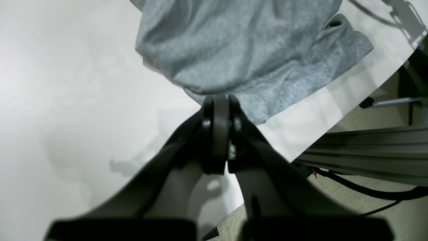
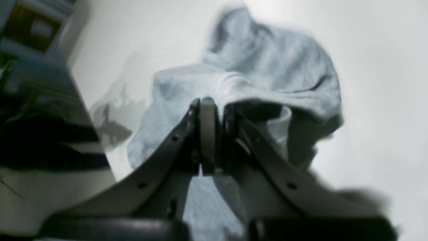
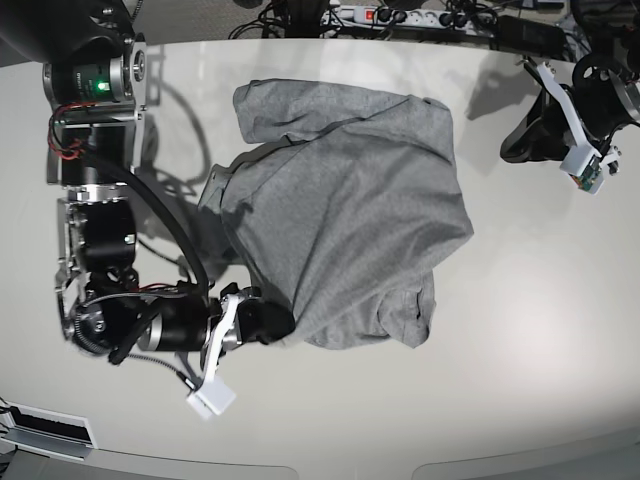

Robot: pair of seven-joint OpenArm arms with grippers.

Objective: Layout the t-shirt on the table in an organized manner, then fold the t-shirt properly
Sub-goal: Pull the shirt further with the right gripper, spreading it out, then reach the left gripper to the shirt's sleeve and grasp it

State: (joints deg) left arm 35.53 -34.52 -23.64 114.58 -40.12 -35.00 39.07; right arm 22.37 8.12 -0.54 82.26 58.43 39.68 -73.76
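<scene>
The heather grey t-shirt (image 3: 350,200) lies rumpled and partly doubled over on the off-white table (image 3: 520,300), with no lettering showing. My right gripper (image 3: 283,322) is at the shirt's near-left edge. In the right wrist view its jaws are pressed together on a raised fold of the t-shirt (image 2: 267,60) at the right gripper (image 2: 212,102). My left gripper (image 3: 512,145) hovers at the far right, apart from the shirt's right edge. In the left wrist view the left gripper (image 1: 220,100) is shut and holds nothing, with the t-shirt (image 1: 234,43) beyond its tips.
A power strip with cables (image 3: 400,15) lies along the table's far edge. Past the table's curved edge, the left wrist view shows a metal rail (image 1: 367,157), black cables and floor. My right arm's body (image 3: 95,200) stands at the left of the table.
</scene>
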